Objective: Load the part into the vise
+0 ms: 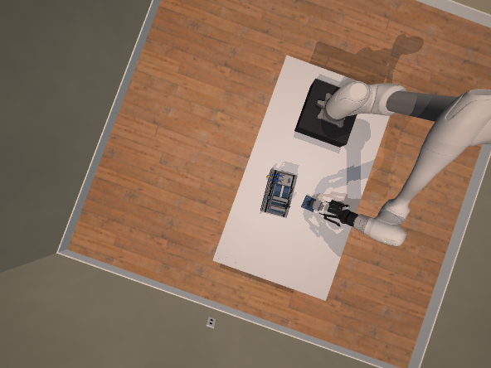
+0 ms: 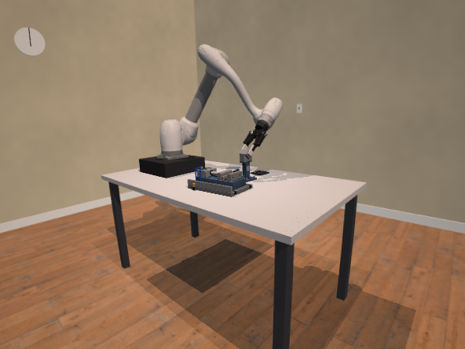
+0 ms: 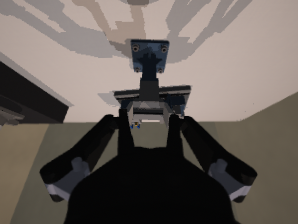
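The part (image 3: 146, 118) is pinched between the two fingers of the hand (image 2: 249, 148), so the hand is closed on it and not pressed together empty. The part is held at the V-block (image 2: 246, 167), which stands on a blue post beside the vise (image 2: 220, 180); whether the part is resting in the V or is already lifted a little cannot be told. In the wrist view the part lies directly in front of the hand, and its long axis seems to run across the gap between the fingers, though this is too small to be sure.

The vise lies to the far side of the V-block from the hand, near but apart, so the coming move is judged to be a lift and a carry over the post toward the open jaws.

Counted: one arm, one hand, one part, one vise, one V-block, one dark infeed plate (image 2: 260, 172) on the desk (image 2: 298, 204).
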Controlling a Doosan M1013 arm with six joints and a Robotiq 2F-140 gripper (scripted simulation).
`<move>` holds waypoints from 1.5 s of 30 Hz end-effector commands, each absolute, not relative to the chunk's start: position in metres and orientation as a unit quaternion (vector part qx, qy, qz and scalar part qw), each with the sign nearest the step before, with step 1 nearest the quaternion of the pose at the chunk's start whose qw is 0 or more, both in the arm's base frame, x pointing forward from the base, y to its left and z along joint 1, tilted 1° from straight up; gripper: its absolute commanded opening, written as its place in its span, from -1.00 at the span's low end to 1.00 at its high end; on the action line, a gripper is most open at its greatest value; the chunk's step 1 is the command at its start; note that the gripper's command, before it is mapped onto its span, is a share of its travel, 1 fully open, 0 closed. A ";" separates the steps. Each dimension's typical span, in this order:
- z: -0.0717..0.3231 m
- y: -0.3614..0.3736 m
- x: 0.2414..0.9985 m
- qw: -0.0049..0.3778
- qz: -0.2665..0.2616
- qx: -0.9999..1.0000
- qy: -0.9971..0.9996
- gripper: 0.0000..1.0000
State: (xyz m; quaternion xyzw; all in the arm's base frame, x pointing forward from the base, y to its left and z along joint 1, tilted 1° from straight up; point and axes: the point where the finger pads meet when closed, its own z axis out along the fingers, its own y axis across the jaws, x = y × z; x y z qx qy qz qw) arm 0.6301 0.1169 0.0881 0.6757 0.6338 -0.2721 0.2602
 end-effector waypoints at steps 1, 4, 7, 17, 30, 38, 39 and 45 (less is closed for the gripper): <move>0.089 0.117 0.630 0.260 -0.272 0.676 0.634 -1.00; 0.090 0.117 0.630 0.260 -0.272 0.676 0.634 -1.00; 0.091 0.117 0.630 0.260 -0.272 0.676 0.634 -1.00; 0.095 0.117 0.630 0.260 -0.272 0.676 0.634 -1.00; 0.102 0.117 0.630 0.260 -0.272 0.676 0.634 -1.00; 0.107 0.117 0.630 0.260 -0.272 0.676 0.634 -1.00; 0.107 0.117 0.630 0.260 -0.272 0.676 0.634 -1.00; 0.110 0.117 0.630 0.260 -0.272 0.676 0.634 -1.00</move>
